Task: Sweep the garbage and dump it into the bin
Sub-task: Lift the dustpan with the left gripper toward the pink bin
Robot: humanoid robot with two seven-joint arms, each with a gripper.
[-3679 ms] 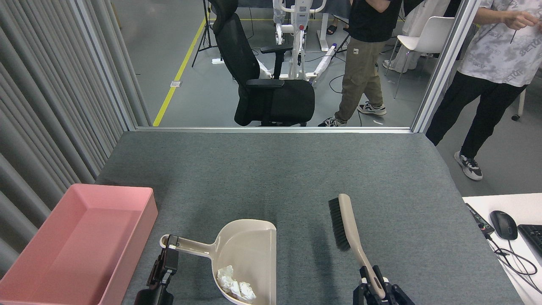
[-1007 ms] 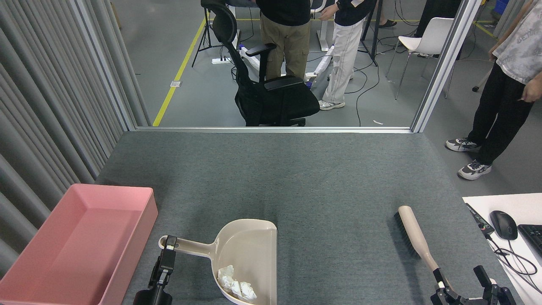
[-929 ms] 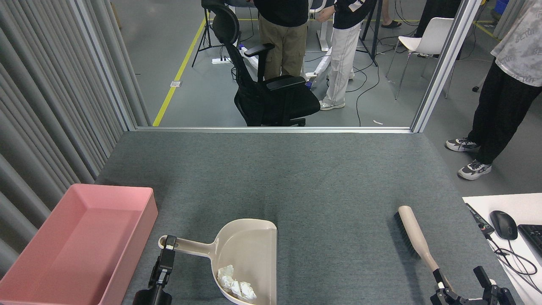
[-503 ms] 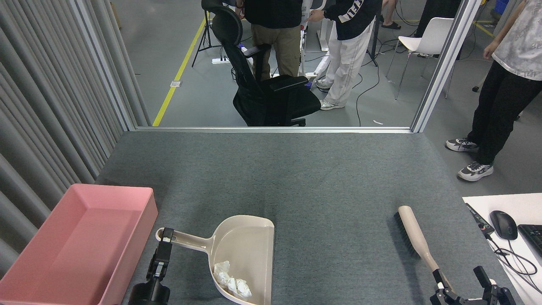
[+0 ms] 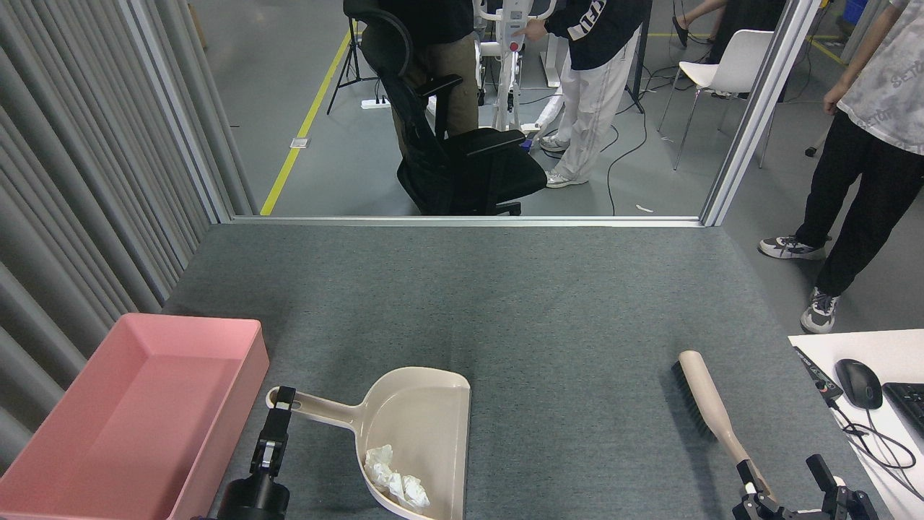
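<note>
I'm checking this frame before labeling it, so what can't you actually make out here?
- Head view: the left gripper is seen end-on and dark at the dustpan handle, so its grip is unclear.
- The right gripper is cut off by the bottom edge.
- The bin is cropped at bottom left.

floor [image 5: 289,65]: grey, yellow line | black office chair [image 5: 455,155] | white chair [image 5: 729,68] | left: grey curtain [image 5: 79,180]

Grey felt table [image 5: 505,303]: bin [image 5: 43,462], brush [image 5: 711,404], dustpan [image 5: 426,426] perhaps lifted.
</note>
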